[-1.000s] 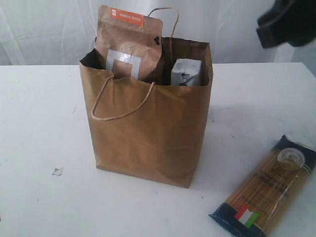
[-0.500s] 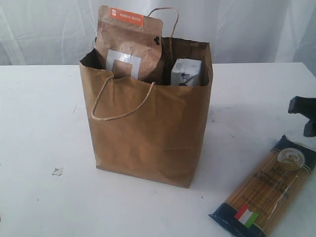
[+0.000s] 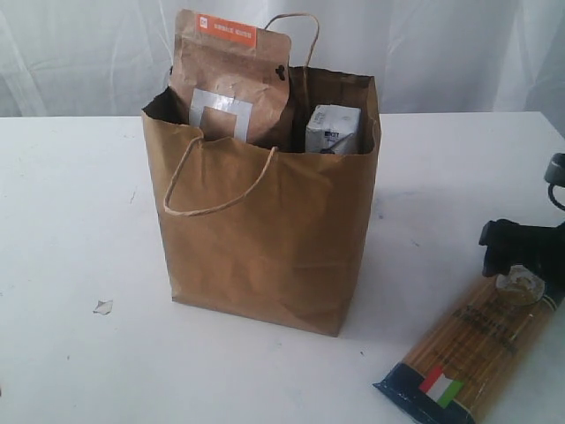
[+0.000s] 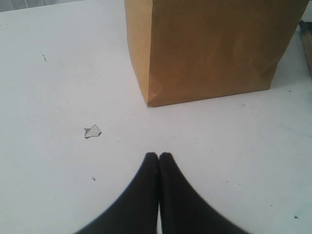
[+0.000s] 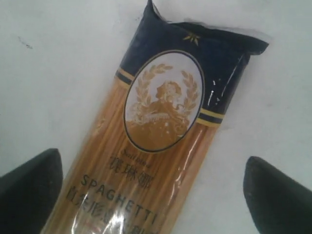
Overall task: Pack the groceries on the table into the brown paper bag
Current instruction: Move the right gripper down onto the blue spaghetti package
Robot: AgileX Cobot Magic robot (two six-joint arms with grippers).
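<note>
Hanging over the dark-blue end of the long clear spaghetti packet (image 5: pixel 161 112), the right claw (image 5: pixel 152 157) is holding its black fingers wide apart on either side of it, gripping nothing. The packet is lying flat on the broad white counter (image 3: pixel 71 221), right of the tall brown kraft paper bag (image 3: pixel 265 238) and apart from it. A brown-orange pouch (image 3: pixel 231 79) and a small white-blue carton (image 3: pixel 333 128) are standing inside the bag. The left claw (image 4: pixel 159 156) is staying closed and empty near the bag's base.

pouch (image 3: pixel 231 75), carton (image 3: pixel 333 128) in bag (image 3: pixel 265 238) | spaghetti packet (image 3: pixel 468 349) right, on table (image 3: pixel 71 221)
</note>
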